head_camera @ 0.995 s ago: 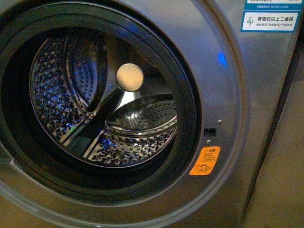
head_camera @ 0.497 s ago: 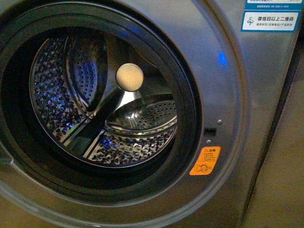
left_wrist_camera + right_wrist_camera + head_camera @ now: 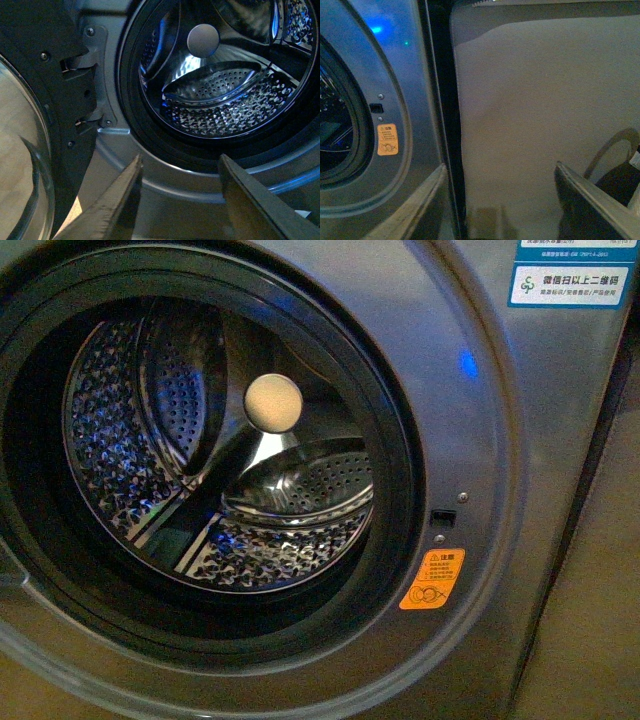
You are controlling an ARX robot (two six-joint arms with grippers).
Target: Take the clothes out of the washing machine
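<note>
- Far left, the washer's open door is hanging off its hinge, glass bowl facing out, seen only in the left wrist view.
- The left gripper is hovering in front of the lower rim of the porthole, its 2 fingers spread wide with nothing between them.
- The washing machine is filling the front view, black door seal ringing the perforated steel drum. A pale round hub is sitting at the back.
- No clothes are showing anywhere, the drum is looking bare in both views into it.
- Right of the porthole, the orange warning sticker is sitting low and the blue label up top.
- The right gripper is hanging beside the washer's right edge, facing a plain beige wall, fingers spread apart and holding nothing.
</note>
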